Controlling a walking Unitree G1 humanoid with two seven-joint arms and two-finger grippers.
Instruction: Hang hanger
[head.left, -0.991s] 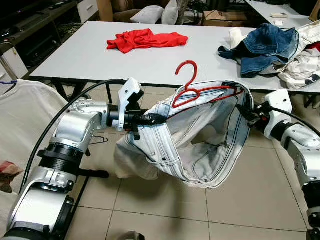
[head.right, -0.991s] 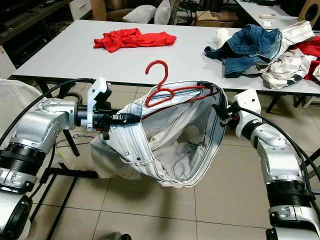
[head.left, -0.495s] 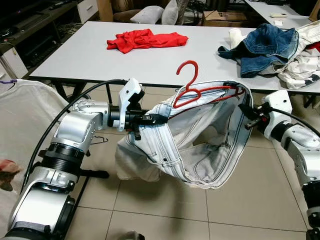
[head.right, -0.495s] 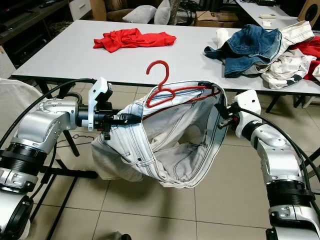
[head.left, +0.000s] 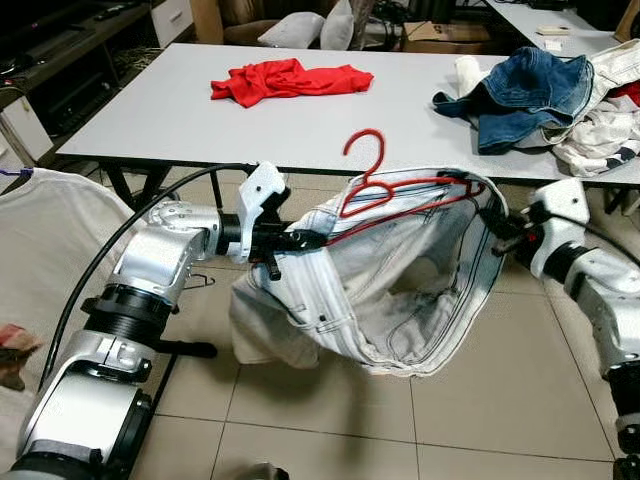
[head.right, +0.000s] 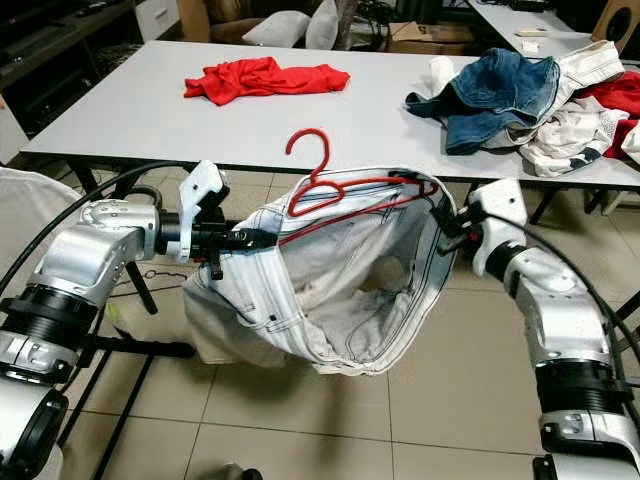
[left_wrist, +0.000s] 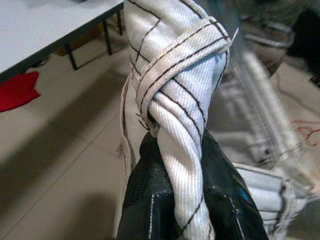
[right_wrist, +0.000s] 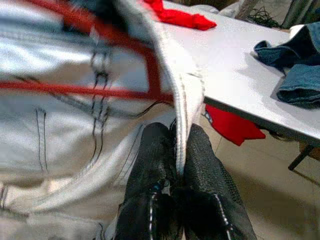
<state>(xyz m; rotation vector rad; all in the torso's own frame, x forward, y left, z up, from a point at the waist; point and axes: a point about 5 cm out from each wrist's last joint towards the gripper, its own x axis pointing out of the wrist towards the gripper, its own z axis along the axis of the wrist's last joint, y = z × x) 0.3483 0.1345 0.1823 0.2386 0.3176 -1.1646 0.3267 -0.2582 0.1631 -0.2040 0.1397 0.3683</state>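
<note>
Progress: the pale grey denim garment with dark stitching (head.left: 400, 270) is already on the red plastic hanger (head.left: 400, 190) and is held up in the air in front of the white bench (head.left: 150, 110); by my reading, carrying it to a rail and hooking it on is still to do, and no rail can be made out here.
Left gripper (head.left: 300, 240): its fingers (left_wrist: 150, 200) are pinched tight on a twisted fold of the waistband.
Right gripper (head.left: 500, 228): its fingers (right_wrist: 200, 170) are clamped on the opposite edge of the waistband, with a red hanger bar just beyond the tips.
Hanger position: it spans the open waistband between the two grippers, hook standing up and free, nearer the left gripper; neither gripper touches the hook.
On the bench: a crumpled red shirt (head.left: 285, 78) and a heap of blue jeans (head.left: 525, 90), well apart from the held garment.
</note>
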